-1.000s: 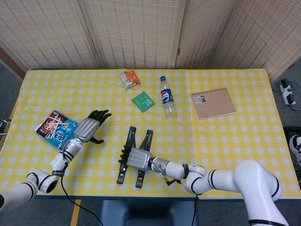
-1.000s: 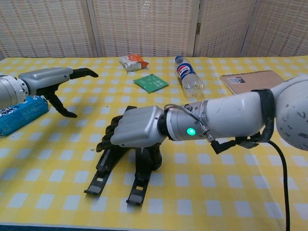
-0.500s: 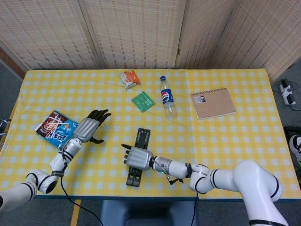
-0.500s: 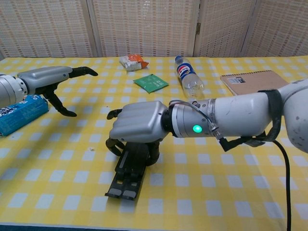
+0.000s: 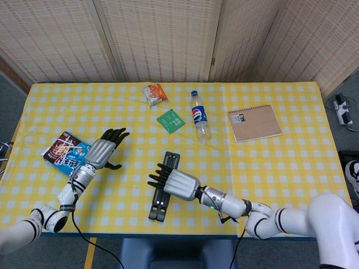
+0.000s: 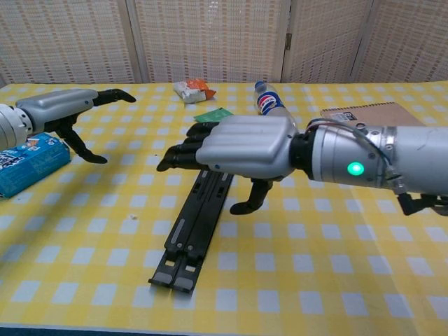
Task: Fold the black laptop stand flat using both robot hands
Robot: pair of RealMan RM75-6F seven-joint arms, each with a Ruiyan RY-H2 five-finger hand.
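Chest view showed the right hand (image 6: 241, 147) spread, empty, above the flat-folded laptop stand (image 6: 194, 229); the left hand (image 6: 66, 112) hung spread left of it.

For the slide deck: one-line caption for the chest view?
Right robot hand open above the folded black laptop stand; left robot hand hovers beside.

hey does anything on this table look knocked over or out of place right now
One thing: the Pepsi bottle lies on its side near the table's far edge, cap on, nothing spilled. The black laptop stand lies flat, legs together, slightly diagonal. Nothing looks damaged.
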